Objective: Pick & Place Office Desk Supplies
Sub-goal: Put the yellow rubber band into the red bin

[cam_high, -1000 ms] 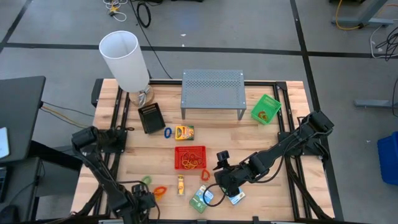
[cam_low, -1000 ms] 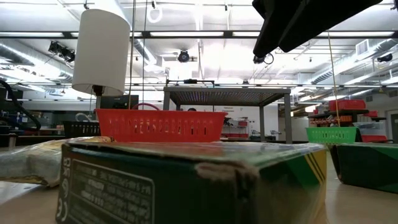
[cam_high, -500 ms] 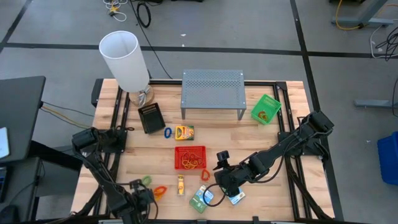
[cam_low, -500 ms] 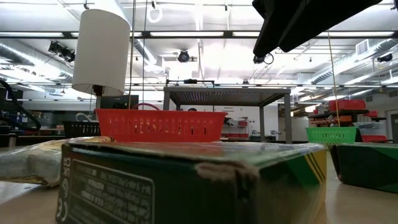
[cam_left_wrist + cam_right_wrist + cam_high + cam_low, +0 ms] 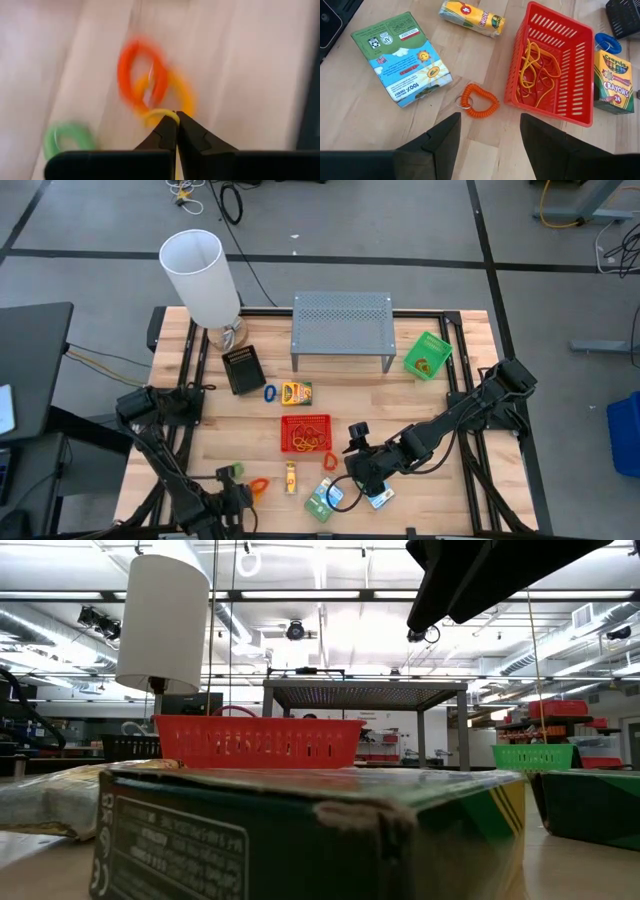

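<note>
Coiled key-ring loops lie at the near edge of the pale wooden counter (image 5: 420,395): an orange-red coil (image 5: 141,74), a yellow coil (image 5: 175,102) overlapping it, and a green coil (image 5: 67,140) just to one side, all soft loops flat on the planks. The left hand (image 5: 176,131) sits right at them with its dark pointed fingertips pressed together, pinching a separate thin yellow rubber band. From above, that hand (image 5: 232,498) is at the front left of the counter beside the green and orange loops.

Farther right, the right hand (image 5: 352,480) hovers with its two broad fingers spread wide and nothing between them, above an orange coiled cord (image 5: 479,101). Beside it lie a flat green-and-blue printed packet (image 5: 402,57) and a small yellow wrapped crayon pack (image 5: 472,17).

Mid-counter stands a red mesh tray (image 5: 554,62), rectangular with slotted plastic walls, holding tangled orange and yellow bands. Just beyond it is the yellow-green crayon box (image 5: 616,82), a blue ring (image 5: 270,392) and a ribbed black box (image 5: 243,368).

At the back stand a grey perforated metal stand (image 5: 341,328), a green mesh tray (image 5: 428,354) and a tall smooth white cylindrical lampshade (image 5: 200,275).
</note>
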